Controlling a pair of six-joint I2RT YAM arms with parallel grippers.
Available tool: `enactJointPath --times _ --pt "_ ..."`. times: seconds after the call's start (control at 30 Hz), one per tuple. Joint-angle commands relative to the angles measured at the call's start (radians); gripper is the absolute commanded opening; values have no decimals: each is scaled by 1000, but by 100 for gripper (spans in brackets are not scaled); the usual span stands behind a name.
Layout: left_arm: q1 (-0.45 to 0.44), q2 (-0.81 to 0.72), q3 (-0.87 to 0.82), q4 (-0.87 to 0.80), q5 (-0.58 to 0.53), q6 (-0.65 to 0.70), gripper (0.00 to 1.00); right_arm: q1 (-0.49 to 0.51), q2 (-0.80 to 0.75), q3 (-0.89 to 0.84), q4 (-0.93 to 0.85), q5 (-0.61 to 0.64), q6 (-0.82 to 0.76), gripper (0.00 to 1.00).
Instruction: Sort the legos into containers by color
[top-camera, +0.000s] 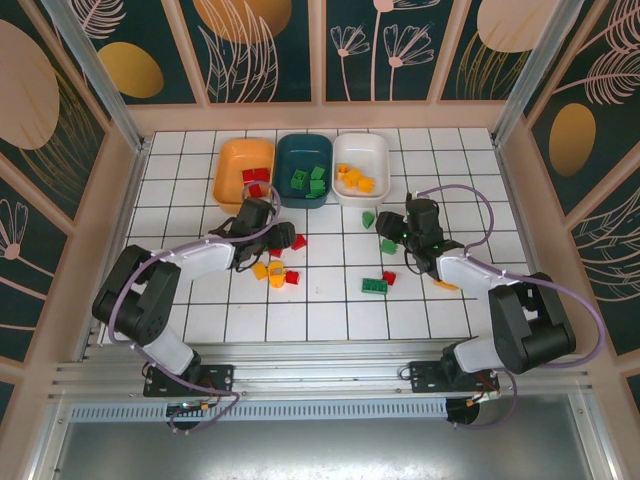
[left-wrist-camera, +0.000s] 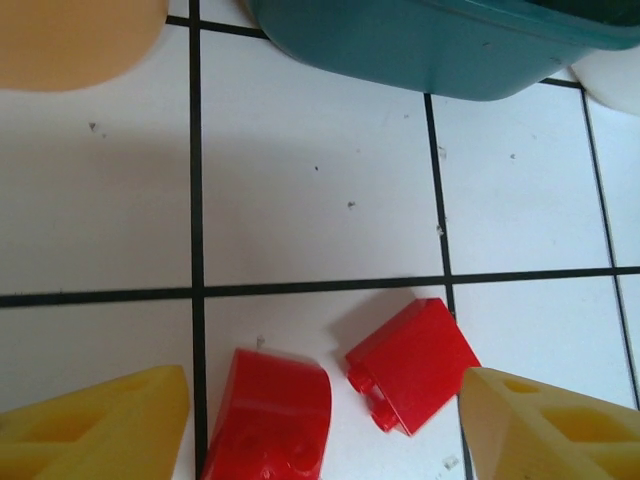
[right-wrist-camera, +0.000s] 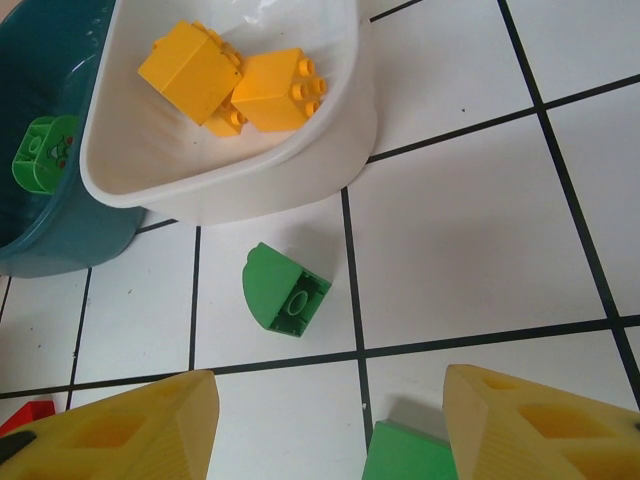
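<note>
Nearest the arms, loose legos (top-camera: 374, 285) lie scattered on the tiles (top-camera: 330, 320). A yellow-and-red cluster (top-camera: 275, 276) sits at six o'clock of the left gripper (left-wrist-camera: 325, 400). That gripper hangs low with its jaws apart and nothing in them. Two red bricks (left-wrist-camera: 410, 365) lie on the floor between its fingers, unclamped.

The right gripper (right-wrist-camera: 330, 400) is also spread and empty. One green brick (right-wrist-camera: 400, 455) lies at its six o'clock between the fingers. A rounded green brick (right-wrist-camera: 285, 290) lies at eleven, just short of the white tub (right-wrist-camera: 250, 190).

Farther on, at twelve o'clock, the three tubs stand in a row. The orange tub (top-camera: 240, 160) holds reds, the teal tub (top-camera: 295, 155) holds greens, and the white tub holds yellows.

Sorting looks roughly half done. Every binned brick matches its tub's colour group, and about as many reds, greens and yellows remain on the floor. The reds under the left gripper and the greens by the right seem the likeliest next picks.
</note>
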Motion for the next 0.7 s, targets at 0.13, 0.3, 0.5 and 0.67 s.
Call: enactJointPath --times 0.13,0.3,0.5,0.67 --pt "-14 30 51 -186 -69 93 67 8 -25 7 18 16 -2 62" --pt "-27 37 51 -239 -82 131 68 7 -21 9 19 13 -1 62" --pt "-32 99 51 -210 -92 126 65 10 -20 8 19 14 -1 62" --pt "-32 122 70 -197 -129 126 51 11 -16 9 20 14 -1 62"
